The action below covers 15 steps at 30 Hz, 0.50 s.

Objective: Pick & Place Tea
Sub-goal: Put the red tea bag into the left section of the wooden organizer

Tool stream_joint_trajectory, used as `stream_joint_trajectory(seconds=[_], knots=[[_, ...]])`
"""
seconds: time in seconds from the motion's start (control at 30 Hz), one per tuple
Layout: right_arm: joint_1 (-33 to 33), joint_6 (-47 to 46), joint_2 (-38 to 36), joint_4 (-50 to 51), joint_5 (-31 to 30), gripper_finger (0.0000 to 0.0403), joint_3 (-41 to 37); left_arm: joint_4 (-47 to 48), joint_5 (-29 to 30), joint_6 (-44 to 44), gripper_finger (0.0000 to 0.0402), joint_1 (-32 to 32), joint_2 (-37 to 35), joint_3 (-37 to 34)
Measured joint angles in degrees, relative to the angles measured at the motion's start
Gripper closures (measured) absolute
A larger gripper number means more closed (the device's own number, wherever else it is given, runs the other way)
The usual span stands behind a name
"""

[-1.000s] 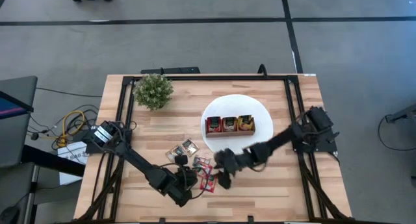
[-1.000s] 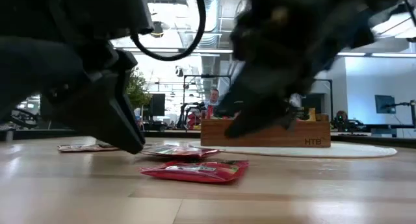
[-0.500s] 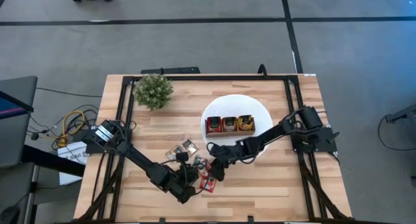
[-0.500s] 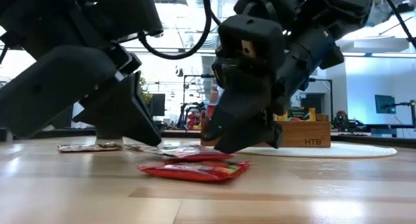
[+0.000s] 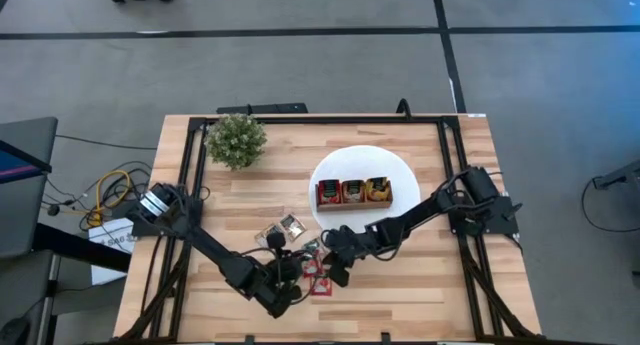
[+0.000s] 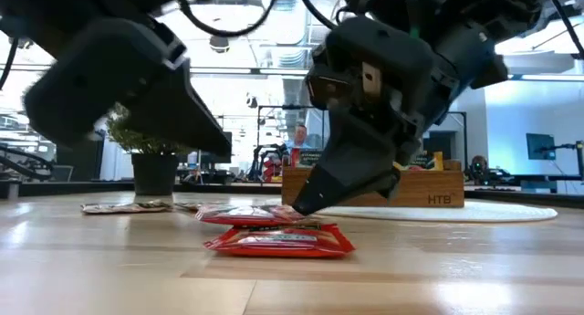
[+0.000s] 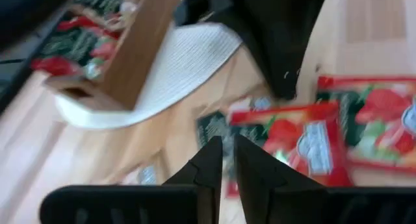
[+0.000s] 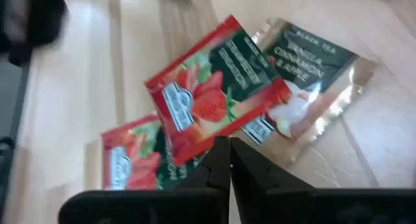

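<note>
step: the pick. the right gripper (image 8: 224, 160) is down among the loose sachets on the table (image 5: 420, 275), and i judge it is taking one red sachet (image 8: 214, 97) by its near edge.
right fingers: pressed together with no gap. the red sachet's lower edge runs in between the tips and looks pinched, with most of the packet lying beyond the tips.
left gripper: the left gripper (image 7: 221, 160) hangs above the same pile, close beside the right one. its fingers are nearly closed, a thin slit showing between them, and nothing is in them.
tea: a second red sachet (image 8: 130, 162) lies under the gripped one, to one side of the right tips. a pale sachet (image 8: 305, 87) lies under it on the other side. more loose sachets lie just past the left fingers.
tray: the wooden tray (image 5: 354, 192) sits on the white plate (image 5: 400, 170), well beyond both sets of fingers, already holding sachets.
next move: as i judge it, the right fingers open again almost at once, with the gripper staying down at the pile.
risk: the edge grip looks shallow, so the sachet may slip or drag a neighbour along.
</note>
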<state>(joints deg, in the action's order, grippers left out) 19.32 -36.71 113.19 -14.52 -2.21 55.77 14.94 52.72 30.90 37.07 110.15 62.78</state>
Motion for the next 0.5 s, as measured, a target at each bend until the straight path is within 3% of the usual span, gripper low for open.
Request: stream_joint_trajectory(seconds=[0.2, 0.4, 0.5], knots=[[1.3, 0.8, 0.0, 1.5, -2.3, 0.0402, 0.0, 7.5, 0.4, 6.2, 0.0369, 2.5, -4.0, 0.0], [-0.4, -0.5, 0.0, 1.5, 3.1, 0.0383, 0.0, 8.8, -14.0, 7.7, 0.0369, 2.6, -3.3, 0.0], [-2.4, -0.3, 0.0, 1.1, 6.3, 0.0355, 0.0, 7.4, -14.9, 6.0, 0.0369, 1.4, -1.6, 0.0]])
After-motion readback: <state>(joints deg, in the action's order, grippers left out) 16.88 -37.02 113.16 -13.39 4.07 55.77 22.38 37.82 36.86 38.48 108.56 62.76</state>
